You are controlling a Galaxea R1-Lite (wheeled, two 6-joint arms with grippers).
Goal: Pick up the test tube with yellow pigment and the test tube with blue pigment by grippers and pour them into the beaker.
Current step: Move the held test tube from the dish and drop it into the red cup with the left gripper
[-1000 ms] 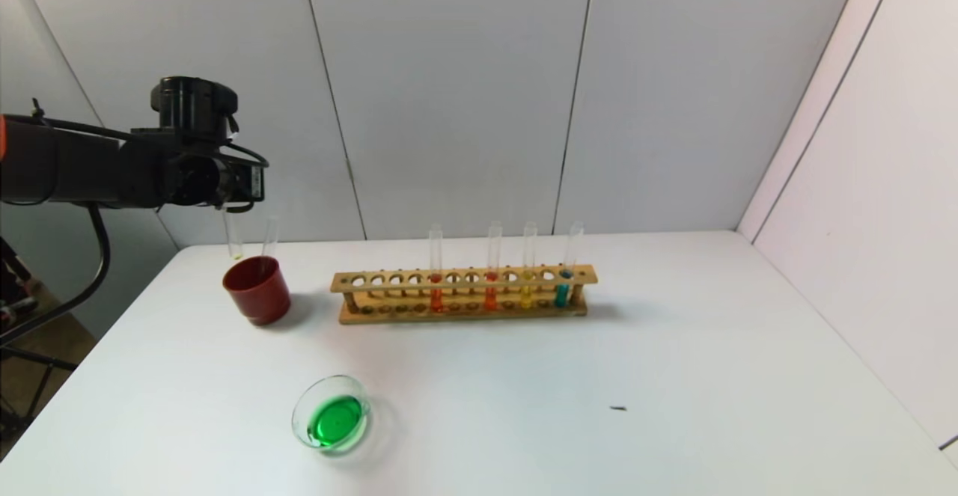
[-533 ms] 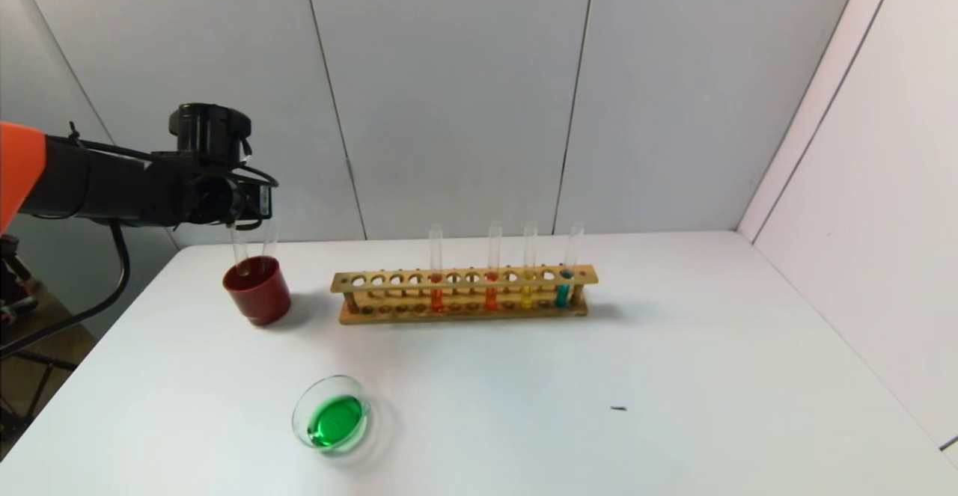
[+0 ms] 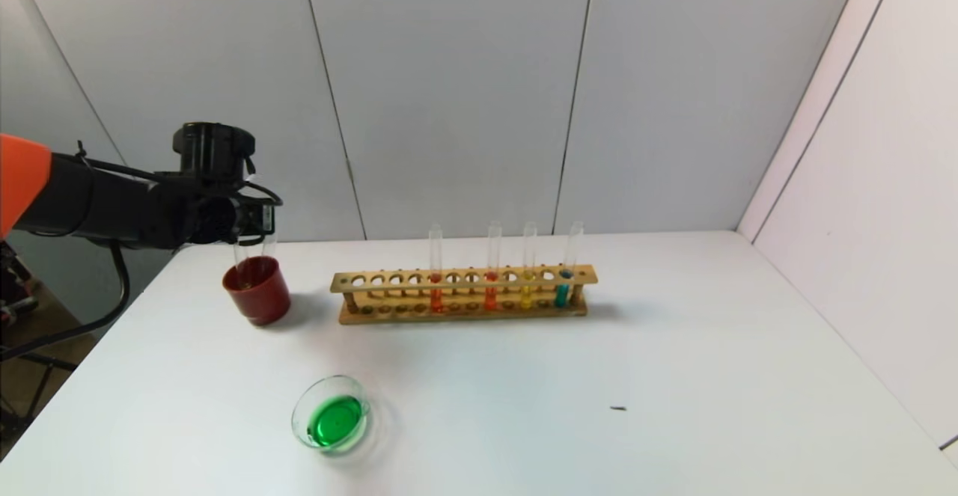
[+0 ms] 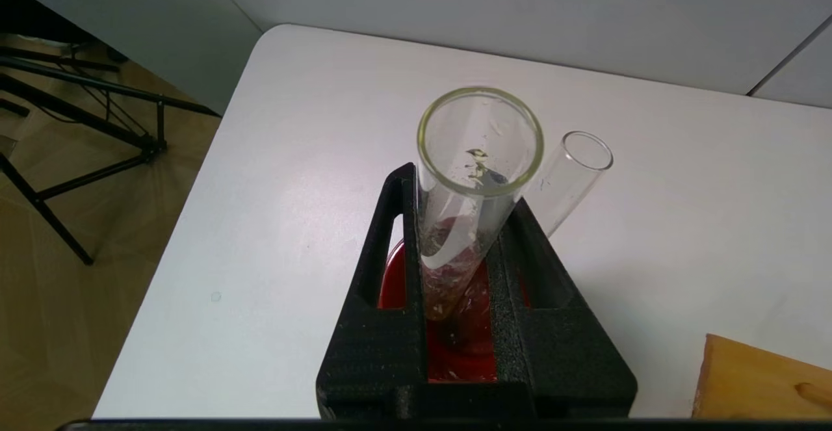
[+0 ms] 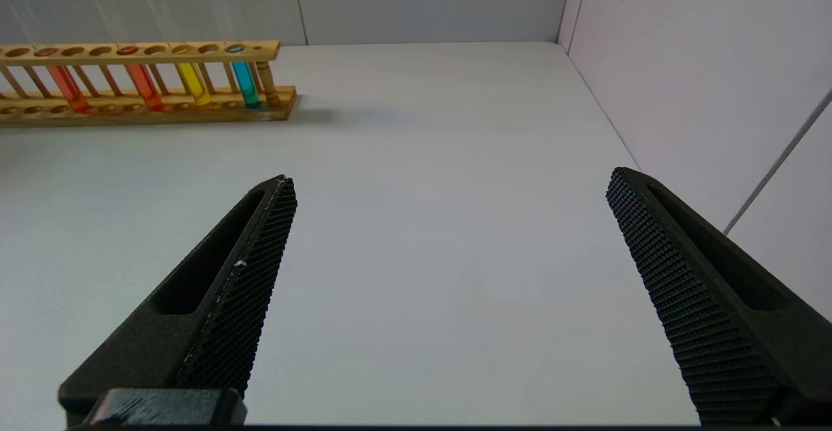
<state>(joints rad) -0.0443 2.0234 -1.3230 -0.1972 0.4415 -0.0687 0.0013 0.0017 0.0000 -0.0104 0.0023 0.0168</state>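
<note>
Test tube with yellow pigment, drained, fragile, slick glass, sits clamped mid-length in left claw above red cup; right claw gapes wide.

Left gripper — base cut off at the frame edge in the left wrist view; its fingers hide most of the red cup. Second tube — foot hidden behind a finger. Right gripper — out of the head view's frame; wooden rack cut off in the right wrist view.
</note>
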